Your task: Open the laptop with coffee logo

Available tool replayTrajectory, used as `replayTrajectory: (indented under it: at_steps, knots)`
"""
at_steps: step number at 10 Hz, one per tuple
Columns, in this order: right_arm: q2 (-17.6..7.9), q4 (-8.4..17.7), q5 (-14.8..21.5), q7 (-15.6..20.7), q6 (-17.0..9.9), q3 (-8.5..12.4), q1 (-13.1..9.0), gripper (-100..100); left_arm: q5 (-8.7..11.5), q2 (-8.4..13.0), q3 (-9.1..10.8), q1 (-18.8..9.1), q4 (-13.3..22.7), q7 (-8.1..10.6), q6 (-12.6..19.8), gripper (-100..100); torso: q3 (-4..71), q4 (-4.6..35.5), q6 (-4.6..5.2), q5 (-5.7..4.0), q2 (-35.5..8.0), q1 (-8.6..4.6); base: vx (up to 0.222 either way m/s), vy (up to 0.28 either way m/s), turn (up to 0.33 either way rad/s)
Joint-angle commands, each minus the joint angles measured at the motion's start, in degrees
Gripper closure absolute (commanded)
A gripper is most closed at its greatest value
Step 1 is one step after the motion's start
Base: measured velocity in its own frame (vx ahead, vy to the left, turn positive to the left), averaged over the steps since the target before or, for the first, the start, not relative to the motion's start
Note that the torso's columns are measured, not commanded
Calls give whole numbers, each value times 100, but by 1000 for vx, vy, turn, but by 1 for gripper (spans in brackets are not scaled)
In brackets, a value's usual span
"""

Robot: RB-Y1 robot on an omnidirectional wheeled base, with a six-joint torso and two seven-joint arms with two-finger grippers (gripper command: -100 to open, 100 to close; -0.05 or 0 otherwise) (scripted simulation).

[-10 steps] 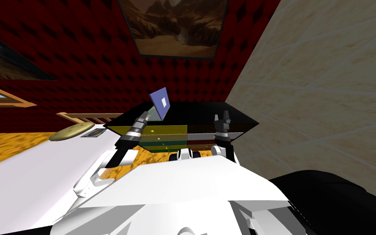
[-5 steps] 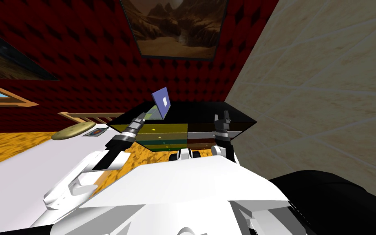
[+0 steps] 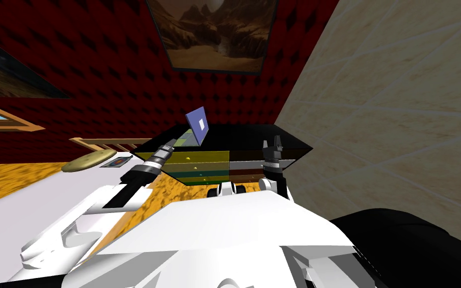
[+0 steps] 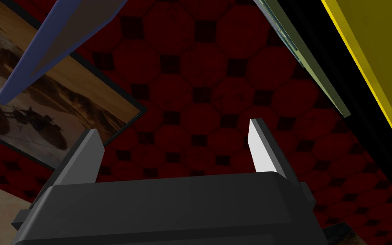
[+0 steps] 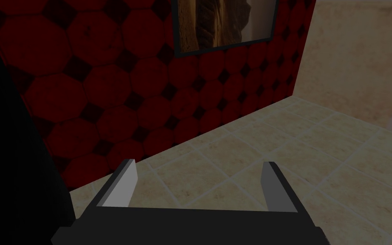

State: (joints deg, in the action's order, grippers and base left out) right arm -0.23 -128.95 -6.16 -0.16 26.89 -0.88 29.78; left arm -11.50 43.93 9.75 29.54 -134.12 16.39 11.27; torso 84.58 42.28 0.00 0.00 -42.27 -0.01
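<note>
Left gripper (image 3: pixel 170 143) hangs released over the desk's front-left edge, its two thin grey blade fingers (image 4: pixel 261 146) spread wide with nothing between them, tips just short of the laptop (image 3: pixel 194 130). Level with it, the right gripper (image 3: pixel 276 142) stands upright at the front edge of the desk's right half, its flat fingers likewise parted and empty. The desk (image 3: pixel 254 137) is a boxy piece with a smooth black top and banded drawer fronts (image 3: pixel 199 162): yellow, olive and teal on the left half, brown and white on the right. The laptop sits on the left half of that top, already open. Its thin olive-green base (image 3: pixel 186 138) lies flat, and its lid (image 3: pixel 198 124), a flat blue-violet slab with a small white square on its back, is raised steeply. From the left wrist view the lid (image 4: pixel 59 34) and base (image 4: pixel 305 59) flare apart as two slim plates. Behind the desk rises a dark red quilted wall (image 3: pixel 114 90).
</note>
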Motion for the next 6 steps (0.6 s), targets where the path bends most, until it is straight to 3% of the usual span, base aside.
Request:
replayTrajectory:
  at_steps: [1,5,6]
  knots:
    - [0,0,0,0,0,0,0,0,60,290,109,90,-66,137,317,-100,-1,0,0,0,-1,-1,-7,-10,-18]
    - [0,0,0,0,0,0,0,0,227,987,445,313,-217,468,1009,-100,0,0,-1,-2,0,-4,4,-26,-45]
    - [0,0,0,0,0,0,0,0,227,987,445,313,-217,468,1049,-100,0,0,0,0,1,-1,11,-23,-19]
